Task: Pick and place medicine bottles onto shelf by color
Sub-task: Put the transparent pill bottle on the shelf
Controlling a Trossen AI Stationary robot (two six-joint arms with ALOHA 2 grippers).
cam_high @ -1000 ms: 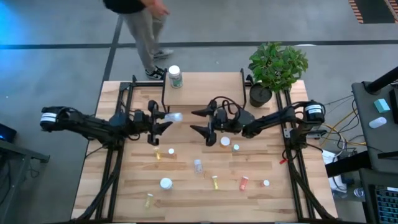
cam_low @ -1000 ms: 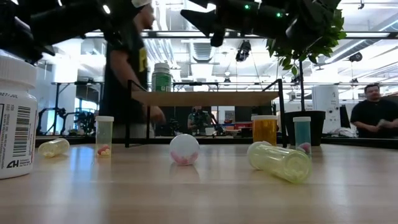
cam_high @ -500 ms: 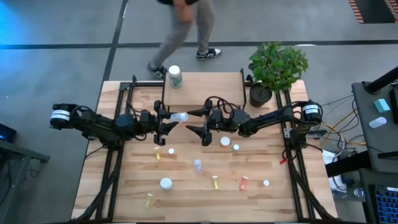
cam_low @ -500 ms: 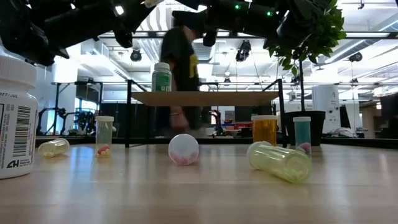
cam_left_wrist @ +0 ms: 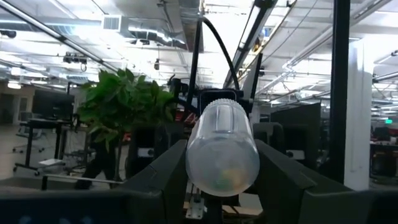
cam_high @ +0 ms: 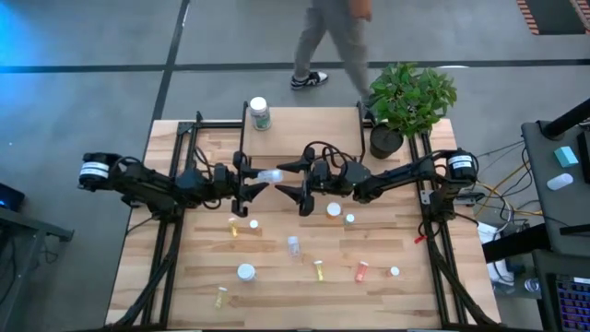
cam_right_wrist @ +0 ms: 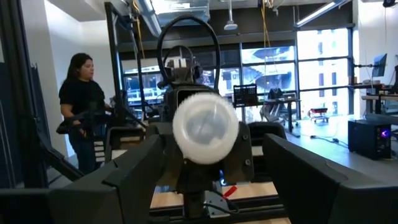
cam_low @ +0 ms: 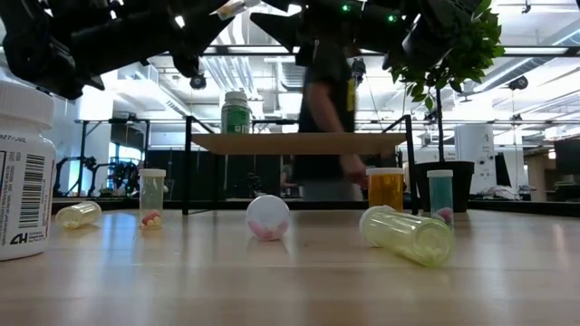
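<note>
Potted plant (cam_high: 410, 100) at about one o'clock on the wooden surface (cam_high: 194, 277), dark pot near the back corner; a person (cam_high: 334, 41) walking the floor at twelve o'clock; another person (cam_right_wrist: 81, 106) standing in the room beyond

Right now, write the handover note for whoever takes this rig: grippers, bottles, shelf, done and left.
Left gripper: shut on a clear white-capped pill bottle, held sideways in the air over the table's middle.
Right gripper: open, empty, facing that bottle cap-on, apparently for a handover.
Light wooden shelf on black legs: carries one green white-capped bottle at its left back corner.
On the wooden table: about nine small bottles, yellow, orange, clear and white, upright or lying, in front of the arms.
Done: one bottle shelved. Left: the held bottle and everything on the table.
</note>
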